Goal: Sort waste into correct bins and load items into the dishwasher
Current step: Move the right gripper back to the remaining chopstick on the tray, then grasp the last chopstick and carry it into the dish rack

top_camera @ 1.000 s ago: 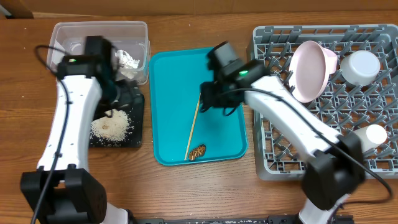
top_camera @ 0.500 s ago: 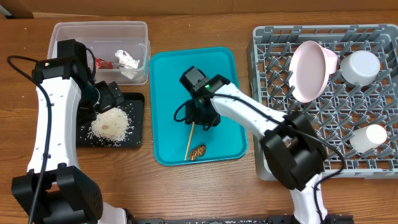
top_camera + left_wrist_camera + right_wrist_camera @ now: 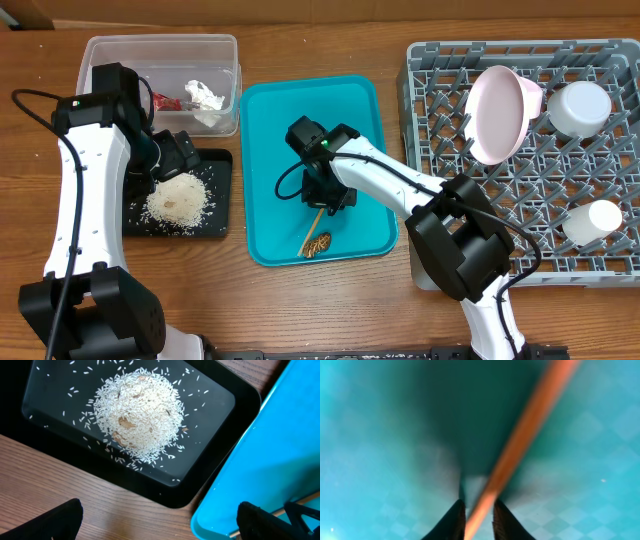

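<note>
Item 1, at 10 o'clock on my overhead: clear tub [image 3: 160, 45] holding the red-and-white wrapper [image 3: 168, 101] and white tissue [image 3: 205, 96].

Item 2, at its 6 o'clock: black tray [image 3: 223, 170] with rice pile [image 3: 178, 198]. The left gripper [image 3: 159, 510] is over it, jaws spread wide and empty.

Item 3, centre: teal tray [image 3: 270, 130]. The right gripper [image 3: 477, 520] is closing on a wooden stick [image 3: 520, 445], as far as the blurred wrist view lets me tell. The brown lump [image 3: 318, 243] lies at 6 o'clock.

Item 4, at 3 o'clock: grey dish rack [image 3: 440, 70] with pink item [image 3: 495, 115], bowl [image 3: 580, 105] and cup [image 3: 590, 218].

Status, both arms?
Left gripper open over black tray. Right gripper closing on wooden stick, on teal tray. Brown lump at stick's end. Nothing blocking stick.
</note>
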Robot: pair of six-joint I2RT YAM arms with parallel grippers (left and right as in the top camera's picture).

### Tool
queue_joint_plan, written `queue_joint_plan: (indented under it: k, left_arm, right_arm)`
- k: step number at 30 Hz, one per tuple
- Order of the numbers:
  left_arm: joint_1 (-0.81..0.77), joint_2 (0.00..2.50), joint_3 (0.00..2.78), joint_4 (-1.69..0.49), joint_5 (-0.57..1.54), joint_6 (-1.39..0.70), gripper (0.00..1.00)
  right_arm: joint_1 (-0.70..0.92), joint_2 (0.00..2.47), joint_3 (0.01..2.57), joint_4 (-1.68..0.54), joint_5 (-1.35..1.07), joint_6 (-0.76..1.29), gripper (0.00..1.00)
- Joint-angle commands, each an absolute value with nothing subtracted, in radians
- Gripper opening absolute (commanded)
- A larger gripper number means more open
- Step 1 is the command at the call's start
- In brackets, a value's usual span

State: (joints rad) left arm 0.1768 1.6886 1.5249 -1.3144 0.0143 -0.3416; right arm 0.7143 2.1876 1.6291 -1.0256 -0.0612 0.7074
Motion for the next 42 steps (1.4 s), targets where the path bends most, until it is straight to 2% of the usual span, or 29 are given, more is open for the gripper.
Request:
queue_joint_plan:
  k: [1,10,22,27,33,42]
  left_arm:
    - [0.177,1.66,1.54,-1.309,0.019,-0.344,1.0]
    - [0.175,1.66,1.54,-1.309,0.02,-0.344,1.0]
    - [0.174,1.66,1.54,-1.308,0.028,-0.344,1.0]
    - [0.173,1.66,1.54,-1.308,0.049,-0.344,1.0]
    - [0.161,1.66,1.54,-1.297,0.09,-0.344,1.0]
    - [0.082,1.66,1.54,-1.274,0.174,-0.278,1.0]
  right_arm:
    - [0.719,2.251,1.616,-1.026,-0.029,0.734,0.16]
    - [0.719,2.251,1.616,-0.968,-0.142,0.736,0.04]
    - [0.696,2.193,1.656,-0.936,-0.179,0.728,0.04]
    - [0.637,2.094,1.735,-1.003,-0.178,0.543,0.04]
    - [0.487,1.975,1.88,-1.262,-0.178,0.311,0.04]
    - [0.271,1.899,1.896,-1.527,-0.143,0.065,0.04]
